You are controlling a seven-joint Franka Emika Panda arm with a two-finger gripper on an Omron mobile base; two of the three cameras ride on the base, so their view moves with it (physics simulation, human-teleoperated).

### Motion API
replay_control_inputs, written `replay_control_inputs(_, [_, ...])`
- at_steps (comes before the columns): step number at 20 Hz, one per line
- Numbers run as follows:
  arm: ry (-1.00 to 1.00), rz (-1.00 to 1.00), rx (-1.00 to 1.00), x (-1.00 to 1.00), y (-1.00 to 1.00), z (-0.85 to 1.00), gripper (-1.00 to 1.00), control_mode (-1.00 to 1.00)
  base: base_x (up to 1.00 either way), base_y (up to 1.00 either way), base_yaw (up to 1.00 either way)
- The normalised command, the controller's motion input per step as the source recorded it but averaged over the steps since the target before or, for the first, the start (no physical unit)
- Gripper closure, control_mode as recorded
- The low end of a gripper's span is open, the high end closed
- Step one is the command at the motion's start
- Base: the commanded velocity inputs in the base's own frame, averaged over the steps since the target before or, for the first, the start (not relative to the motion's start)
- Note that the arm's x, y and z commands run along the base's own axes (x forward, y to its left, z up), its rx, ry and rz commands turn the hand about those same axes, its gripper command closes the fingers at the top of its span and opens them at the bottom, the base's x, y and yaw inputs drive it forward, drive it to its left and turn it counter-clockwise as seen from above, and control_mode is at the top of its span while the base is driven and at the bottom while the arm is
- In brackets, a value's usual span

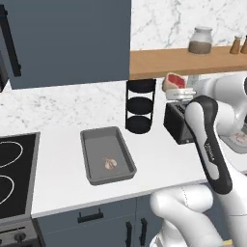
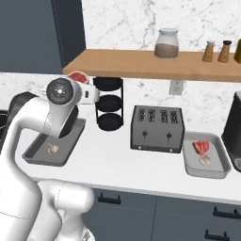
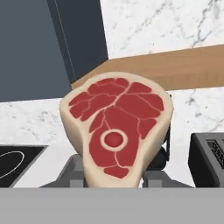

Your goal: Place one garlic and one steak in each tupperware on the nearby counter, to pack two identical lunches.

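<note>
I have the gripper (image 3: 114, 186) clamped on a steak (image 3: 116, 127) — the cut stands upright between the fingers, red face toward the hand camera, held high above the counter (image 1: 62, 173). Below and ahead of the fingers lies the left tupperware (image 1: 94, 140) with one garlic (image 1: 110, 164) in it. Well off to the fingers' right, past the toaster (image 2: 157, 128), the other tupperware (image 2: 214, 170) holds a second steak (image 2: 203, 147) and a second garlic (image 2: 204, 160).
</note>
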Motion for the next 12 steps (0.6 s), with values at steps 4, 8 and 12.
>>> replay_control_inputs(4, [0.20, 0.02, -0.14, -0.02, 0.19, -0.50, 1.00, -1.00, 0.27, 0.27, 0.00])
replay_control_inputs(8, [0.57, 0.10, -0.29, 0.05, 0.87, -0.98, 1.00, -1.00, 0.00, 0.00, 0.00])
replay_control_inputs(12, [0.65, 0.02, -0.12, 0.48, 0.96, -0.94, 1.00, -1.00, 0.00, 0.00, 0.00])
